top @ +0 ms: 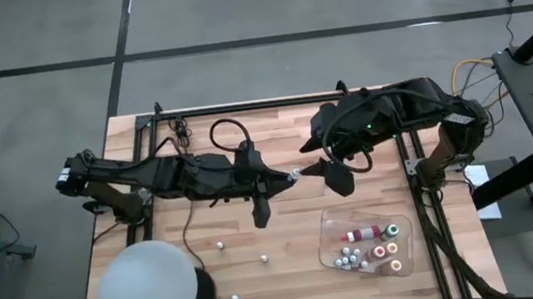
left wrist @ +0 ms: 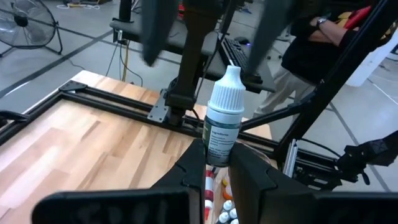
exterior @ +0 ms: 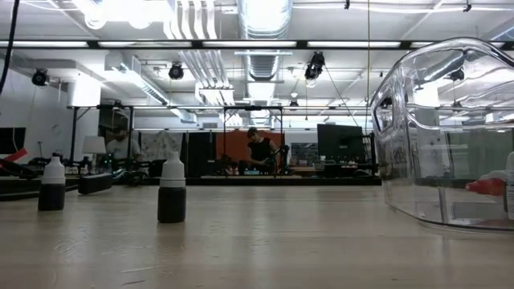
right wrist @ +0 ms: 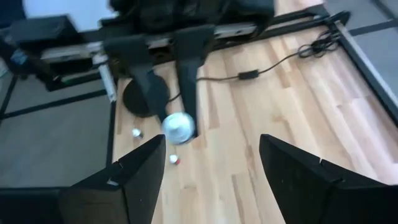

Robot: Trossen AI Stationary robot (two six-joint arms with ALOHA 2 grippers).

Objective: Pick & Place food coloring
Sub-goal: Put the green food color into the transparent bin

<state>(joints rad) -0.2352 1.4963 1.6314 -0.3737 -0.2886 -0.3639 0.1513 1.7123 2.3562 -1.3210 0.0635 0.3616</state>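
Observation:
My left gripper (left wrist: 217, 158) hovers over the middle of the table (top: 293, 178), shut on one food coloring bottle (left wrist: 222, 118) with a greyish body and a white cap. My right gripper (right wrist: 211, 142) is open and faces that bottle's cap (right wrist: 179, 127) from the table's right (top: 336, 176), a short way off. Other small bottles lie in the clear tray (top: 368, 244). Three stand loose on the wood (top: 219, 244) (top: 264, 259) (top: 234, 298); the low view shows two of them upright (exterior: 172, 189) (exterior: 52, 185). My left gripper pinches the bottle's lower body (left wrist: 216, 152) between its two fingers (left wrist: 193, 168). The fingers come roughly level from the table's left, and the bottle lies along them. Its capped end (left wrist: 231, 78) sticks out past the fingertips toward the right gripper. The bottle is lifted clear of the table.
The clear shallow tray (exterior: 450, 136) sits near the table's right near corner. A big white ball (top: 147, 289) on a dark base stands at the left near corner. Metal frame rails (top: 241, 106) run along the far and side edges. A person (left wrist: 317, 37) stands beyond the table.

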